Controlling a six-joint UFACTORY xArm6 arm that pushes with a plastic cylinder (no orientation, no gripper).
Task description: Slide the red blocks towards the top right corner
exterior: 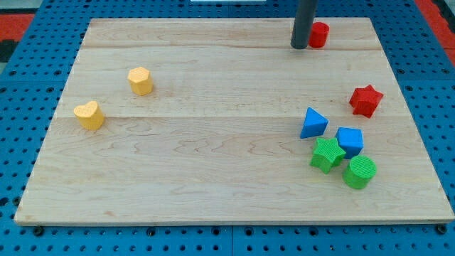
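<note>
Up near the top edge of the surface (213, 142), my tip (299, 47) sits right against the view's-left side of the red round block (319, 34). This tool is just a plain rod, so it has no jaws to open or close and it's holding nothing, only pushing. That red round block is already close to the top edge but still short of the top right corner.

The red star block (365, 100) sits well below and to the view's right of the red round block, near the right edge. Below and left of the star there's a cluster: blue triangle block (313, 123), blue cube block (350, 141), green star block (327, 154) and green round block (360, 172), all packed close. Way over to the view's left of the red round block are the yellow round-ish block (141, 80) and the yellow heart block (89, 115).

My guess is the red round one is mid-push right now. Next move looks like a shove toward the view's right along the top edge, then looping around under the red star to push it up without clipping the blue cube.
</note>
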